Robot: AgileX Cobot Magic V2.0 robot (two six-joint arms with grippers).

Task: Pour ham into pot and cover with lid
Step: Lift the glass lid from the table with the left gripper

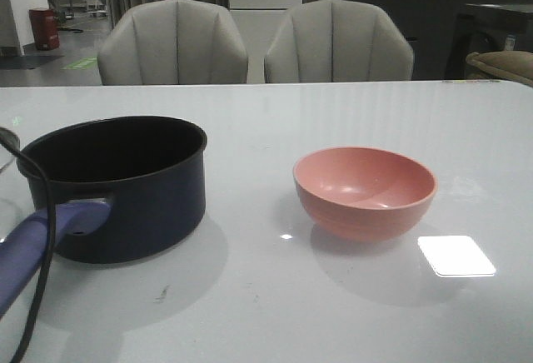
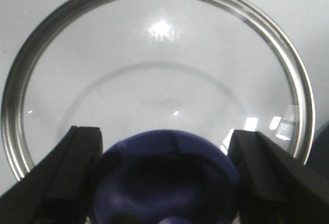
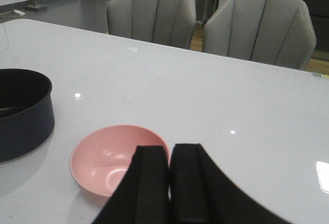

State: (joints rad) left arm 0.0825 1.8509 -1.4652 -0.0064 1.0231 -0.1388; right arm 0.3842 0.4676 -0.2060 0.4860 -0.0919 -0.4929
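Note:
The dark navy pot [image 1: 125,188] stands at the table's left, its purple-blue handle [image 1: 33,246] pointing toward me; it also shows in the right wrist view [image 3: 23,116]. Its inside looks black, and no ham shows anywhere. The glass lid [image 2: 159,70] with a metal rim is held above the white table. My left gripper [image 2: 165,131] grips the lid, one finger on each side of the lid's dark blue knob [image 2: 164,178], close against it. My right gripper [image 3: 168,149] is shut on nothing, raised on the near side of the empty pink bowl [image 3: 110,154].
The pink bowl [image 1: 366,192] sits right of centre, a hand's width from the pot. A black cable [image 1: 50,213] hangs across the pot's handle. Two grey chairs [image 1: 175,42] [image 1: 337,42] stand behind the table's far edge. A bright light patch [image 1: 455,256] lies near the bowl.

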